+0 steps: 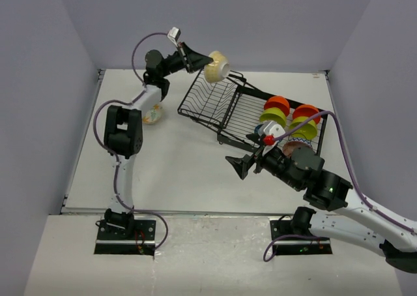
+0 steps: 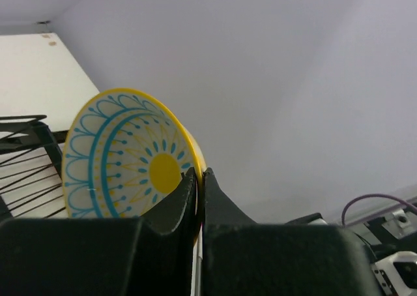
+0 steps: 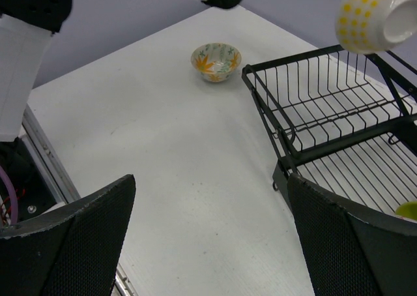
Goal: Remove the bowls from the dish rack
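Though aloft, bowl (image 2: 124,159) between left jaws

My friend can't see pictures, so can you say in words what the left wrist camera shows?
The left gripper pinches the rim of a bowl that is white inside with blue loops, a yellow edge and a yellow centre. Bits of the black dish rack and the white table show at the left, a pale wall behind.

Lighting: bright, diffuse light is falling evenly from above; table (image 1: 186,172) is showing faint, soft shadows beneath dish rack (image 1: 210,104); left wrist foreground is reading dark, slightly soft.
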